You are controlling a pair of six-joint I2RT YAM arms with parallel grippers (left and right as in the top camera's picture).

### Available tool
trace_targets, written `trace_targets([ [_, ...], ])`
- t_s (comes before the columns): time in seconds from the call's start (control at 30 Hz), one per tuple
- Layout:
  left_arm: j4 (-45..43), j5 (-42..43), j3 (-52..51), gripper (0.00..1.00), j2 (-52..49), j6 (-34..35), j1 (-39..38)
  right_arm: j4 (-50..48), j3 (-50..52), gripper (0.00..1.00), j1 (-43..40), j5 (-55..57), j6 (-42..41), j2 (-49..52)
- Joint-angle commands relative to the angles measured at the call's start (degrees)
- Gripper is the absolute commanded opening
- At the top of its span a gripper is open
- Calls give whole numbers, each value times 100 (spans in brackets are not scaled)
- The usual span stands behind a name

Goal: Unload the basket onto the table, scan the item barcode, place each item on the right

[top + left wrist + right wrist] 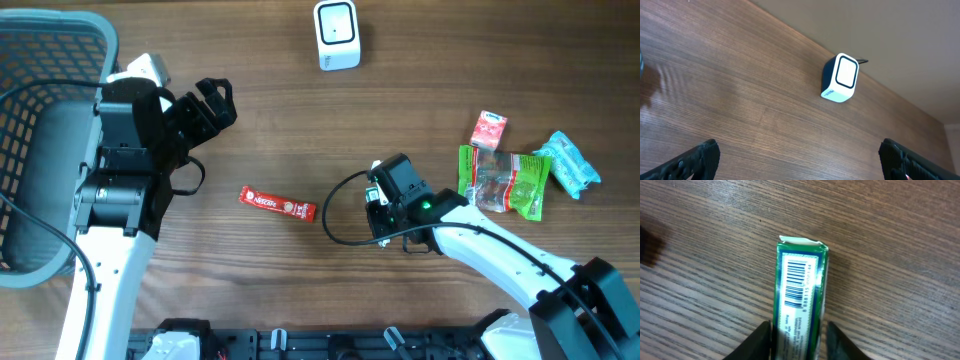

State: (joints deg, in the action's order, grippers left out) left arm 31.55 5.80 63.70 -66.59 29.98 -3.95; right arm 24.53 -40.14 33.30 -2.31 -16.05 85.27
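Far left sits a grey plastic mesh basket [60, 40], and beside it the left gripper [797, 157] hangs spread wide over the wood-grain surface [250, 120]. A flat red sachet [277, 204] lies mid-surface, with the white rounded scanner [336, 33] up top. Just right of the sachet, the right gripper [799, 327] straddles a slim green box [800, 295], barcode showing. Crinkly snack packets [510, 180] lie far right.

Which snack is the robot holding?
None yet; the green cardboard box with the barcode label is between the open fingers of the right end effector. The long red stick packet and the packets at the right lie free.

Scanner [336, 33] behind sachet [277, 204]; basket [40, 60] far left
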Motion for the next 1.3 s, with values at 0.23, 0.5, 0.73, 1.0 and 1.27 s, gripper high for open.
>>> trace_targets([
  [0.23,-15,-15,7,100,-17,-129,37,4,-125,58,-273,-422,363,61],
  [0.5,-15,-15,7,100,-17,-127,37,1185,-1604,100,-492,-977,984,-483],
  [0.73,-15,-15,7,100,-17,-127,37,1137,-935,90,-487,-975,695,-282],
  [1.0,-15,-15,7,100,-17,-127,37,437,-151,55,-487,-973,402,219],
  [1.27,-15,-15,7,100,-17,-129,37,579,-380,21,-505,-431,407,328],
])
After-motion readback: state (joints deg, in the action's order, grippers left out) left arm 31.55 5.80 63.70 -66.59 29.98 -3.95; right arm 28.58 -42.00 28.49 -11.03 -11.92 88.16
